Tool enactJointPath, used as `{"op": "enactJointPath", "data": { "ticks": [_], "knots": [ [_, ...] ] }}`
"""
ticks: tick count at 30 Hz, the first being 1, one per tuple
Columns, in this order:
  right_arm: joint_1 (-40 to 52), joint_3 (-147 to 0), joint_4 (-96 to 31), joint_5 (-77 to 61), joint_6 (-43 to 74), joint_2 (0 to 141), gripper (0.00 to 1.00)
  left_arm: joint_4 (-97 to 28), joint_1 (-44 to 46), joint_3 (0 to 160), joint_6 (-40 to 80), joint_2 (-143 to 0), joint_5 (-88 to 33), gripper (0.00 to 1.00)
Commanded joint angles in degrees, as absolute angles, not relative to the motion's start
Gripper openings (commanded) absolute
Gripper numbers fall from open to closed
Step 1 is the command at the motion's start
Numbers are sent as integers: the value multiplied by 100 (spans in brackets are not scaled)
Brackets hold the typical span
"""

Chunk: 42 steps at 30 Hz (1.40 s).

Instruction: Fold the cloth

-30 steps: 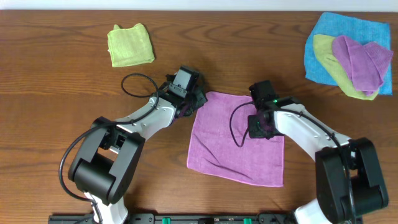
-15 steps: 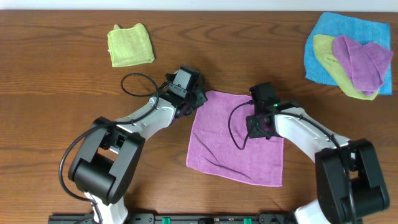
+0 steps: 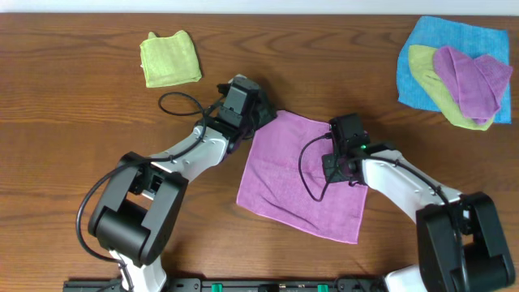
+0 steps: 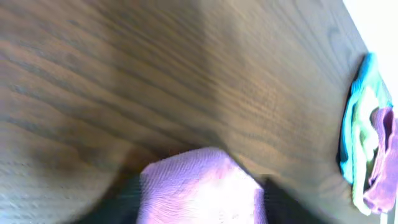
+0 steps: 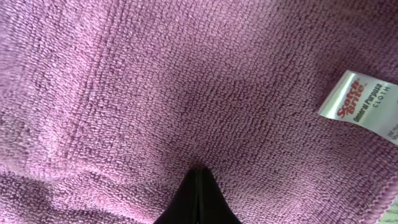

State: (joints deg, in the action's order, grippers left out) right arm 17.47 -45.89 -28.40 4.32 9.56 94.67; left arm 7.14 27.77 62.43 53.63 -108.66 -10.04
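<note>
Drift of the spread purple cloth (image 3: 296, 182) is the fresh change. Compared with half a second ago, the left hand (image 3: 261, 118) has pulled toward the far side and dragged the cloth's far corner with it. The whole sheet has swung and slid leftward on the desk (image 3: 81, 122), while the right hand (image 3: 343, 168) has stayed put at the sheet's right edge. The left wrist view shows a bunched purple corner between that hand's dark, opening fingers. The right hand's fingers are closed to a thin line, tips sunk in the pile near the white label (image 5: 364, 102), apparently pinching fabric. Judged from this, only the right hand has a hold and the fold itself has not begun, since the sheet lies flat in a single layer at mid-desk between the arms. Counted left to right, there is one folded yellow-green cloth (image 3: 171, 58), two arms with one hand each, one spread purple cloth, and a far-right heap of three: one blue cloth (image 3: 450, 36), one lime cloth (image 3: 422, 69) and one small purple cloth (image 3: 470, 81).
</note>
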Motion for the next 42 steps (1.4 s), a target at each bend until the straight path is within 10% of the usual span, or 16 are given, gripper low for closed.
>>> {"op": "enactJointPath", "data": {
  "ticks": [1, 36, 39, 40, 42],
  "knots": [
    [1728, -4141, -2969, 5, 871, 9859, 2, 731, 2563, 6263, 5328, -10938, -707, 95],
    [1732, -4141, -2915, -156, 869, 9859, 2, 1925, 2440, 6241, 4753, -12064, -3181, 97],
    [1732, -4141, -2908, -156, 869, 9859, 1, 2082, 2440, 6241, 4923, -12064, -3260, 65],
    [1732, -4141, -2904, -156, 869, 9859, 2, 2165, 2438, 6241, 5013, -12064, -3242, 36],
    [1732, -4141, -2906, -156, 869, 9859, 2, 2226, 2436, 6241, 5146, -12064, -3081, 31]
  ]
}}
